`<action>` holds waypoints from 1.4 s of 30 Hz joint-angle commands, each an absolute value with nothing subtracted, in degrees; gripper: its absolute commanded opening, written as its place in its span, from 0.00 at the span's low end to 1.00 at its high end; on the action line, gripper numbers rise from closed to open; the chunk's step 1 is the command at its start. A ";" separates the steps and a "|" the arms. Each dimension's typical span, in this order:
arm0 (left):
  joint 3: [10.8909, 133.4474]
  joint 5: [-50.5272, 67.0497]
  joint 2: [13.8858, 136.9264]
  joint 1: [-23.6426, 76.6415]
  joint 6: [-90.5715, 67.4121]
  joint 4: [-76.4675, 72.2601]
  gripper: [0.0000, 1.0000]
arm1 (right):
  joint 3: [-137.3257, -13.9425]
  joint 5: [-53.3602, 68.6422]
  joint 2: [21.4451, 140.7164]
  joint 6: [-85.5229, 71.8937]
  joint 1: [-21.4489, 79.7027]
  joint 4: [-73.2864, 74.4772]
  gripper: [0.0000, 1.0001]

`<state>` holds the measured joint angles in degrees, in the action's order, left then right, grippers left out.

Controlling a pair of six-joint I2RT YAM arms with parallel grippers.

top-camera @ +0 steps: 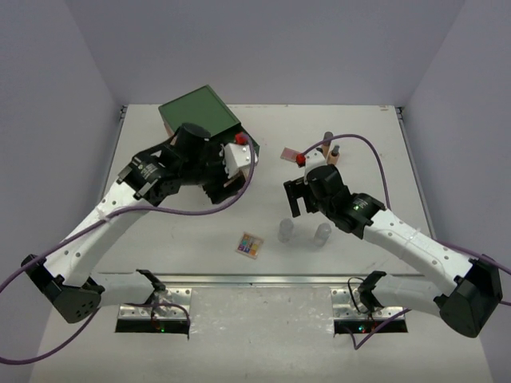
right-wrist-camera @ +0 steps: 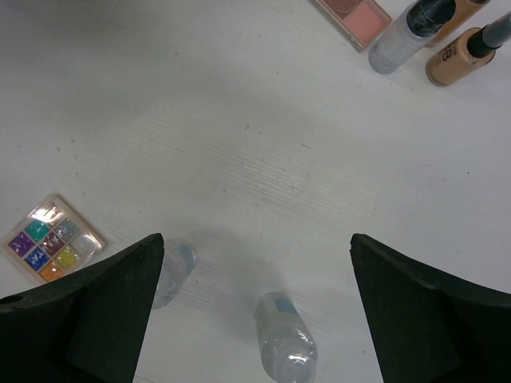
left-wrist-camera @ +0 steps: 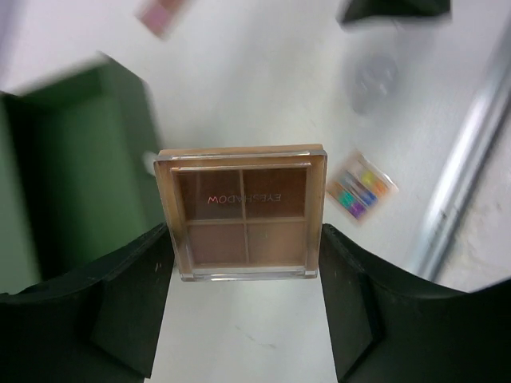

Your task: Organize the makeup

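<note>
Tan palette (left-wrist-camera: pixel 242 211) pinched in left gripper (left-wrist-camera: pixel 243 247) beside green chest (top-camera: pixel 198 110) | right gripper (right-wrist-camera: pixel 255 243) spread, empty | I'd carry it level.

1. The left arm (top-camera: pixel 88 231) and right arm (top-camera: pixel 415 243) are built of white links joined by black housings.
2. A purple cable (top-camera: pixel 200 209) is run along each arm.
3. A red knob (top-camera: pixel 239 139) is mounted beside each wrist.
4. The left gripper (left-wrist-camera: pixel 246 239) and right gripper (right-wrist-camera: pixel 255 239) are fitted with matt black fingers (left-wrist-camera: pixel 120 311).
5. Metal base plates (top-camera: pixel 153 315) are seen at seven and five o'clock of the top view.

The tan palette (left-wrist-camera: pixel 242 211) bears the red word EYESHADOW, seen upside down.
</note>
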<state>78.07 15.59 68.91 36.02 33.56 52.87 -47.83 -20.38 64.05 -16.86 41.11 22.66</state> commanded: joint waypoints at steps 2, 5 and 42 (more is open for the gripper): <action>96.29 -2.94 78.02 33.07 29.80 46.32 0.00 | -50.78 -20.76 64.49 -17.98 40.48 21.88 0.99; 105.42 -1.78 87.39 27.01 28.22 49.91 0.00 | -51.52 -20.59 65.04 -17.31 40.23 21.91 0.99; 97.13 -1.72 96.14 25.75 31.39 48.38 0.79 | -51.78 -14.66 67.47 -14.63 39.46 24.07 0.99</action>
